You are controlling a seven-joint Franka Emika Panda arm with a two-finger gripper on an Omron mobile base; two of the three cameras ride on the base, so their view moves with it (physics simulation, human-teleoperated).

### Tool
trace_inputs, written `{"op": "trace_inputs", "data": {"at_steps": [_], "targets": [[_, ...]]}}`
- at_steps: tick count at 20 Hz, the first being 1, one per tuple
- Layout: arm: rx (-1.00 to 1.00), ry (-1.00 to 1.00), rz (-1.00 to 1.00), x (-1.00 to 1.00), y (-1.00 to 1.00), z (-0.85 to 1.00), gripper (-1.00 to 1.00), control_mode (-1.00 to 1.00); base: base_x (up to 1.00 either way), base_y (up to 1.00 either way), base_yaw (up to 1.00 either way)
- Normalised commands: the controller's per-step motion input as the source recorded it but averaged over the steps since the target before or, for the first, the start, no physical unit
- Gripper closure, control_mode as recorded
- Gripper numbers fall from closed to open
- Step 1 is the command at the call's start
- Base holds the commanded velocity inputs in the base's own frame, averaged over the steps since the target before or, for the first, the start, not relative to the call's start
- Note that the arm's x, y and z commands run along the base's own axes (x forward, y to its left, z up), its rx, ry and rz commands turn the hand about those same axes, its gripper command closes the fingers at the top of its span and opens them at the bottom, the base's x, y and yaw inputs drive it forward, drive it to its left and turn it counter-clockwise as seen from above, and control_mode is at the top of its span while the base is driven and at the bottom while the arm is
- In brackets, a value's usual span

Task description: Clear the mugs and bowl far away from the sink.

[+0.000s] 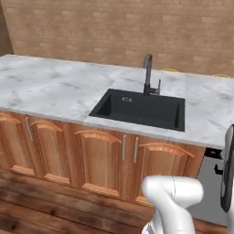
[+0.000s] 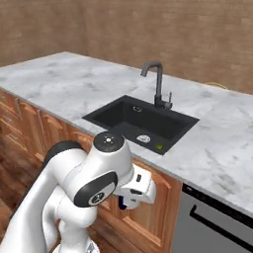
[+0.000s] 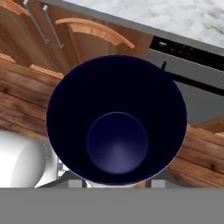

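A dark blue mug (image 3: 116, 122) with flared sides and a narrow round bottom hangs mouth-up right in front of the hand camera, over the wooden floor and cabinet fronts. My gripper (image 2: 124, 201) is low in front of the cabinets, below counter height, and shut on this mug, of which a dark blue bit (image 2: 121, 202) shows under the white hand. The mug hides the fingertips. The black sink (image 1: 139, 109) with its tall black faucet (image 1: 147, 75) is set in the marble counter, with a round silver drain (image 2: 143, 139) in its basin. The bowl is out of view.
The grey marble counter (image 1: 50, 87) runs wide to the left of the sink and on to the right (image 2: 222, 148). Wooden cabinet doors (image 1: 98, 160) stand below it. A steel dishwasher front (image 2: 212, 222) sits to the right of the cabinets. A brick wall closes the back.
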Motion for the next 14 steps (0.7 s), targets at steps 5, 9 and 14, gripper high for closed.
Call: {"op": "trace_inputs", "data": {"at_steps": [5, 9, 14], "targets": [[0.0, 0.0, 0.0, 0.0, 0.0, 0.0, 1.0, 1.0, -0.58, 0.53, 0.72], [0.0, 0.0, 0.0, 0.0, 0.0, 0.0, 1.0, 1.0, -0.68, 0.62, 0.71], [0.0, 0.0, 0.0, 0.0, 0.0, 0.0, 1.0, 1.0, -0.73, 0.69, 0.69]]}}
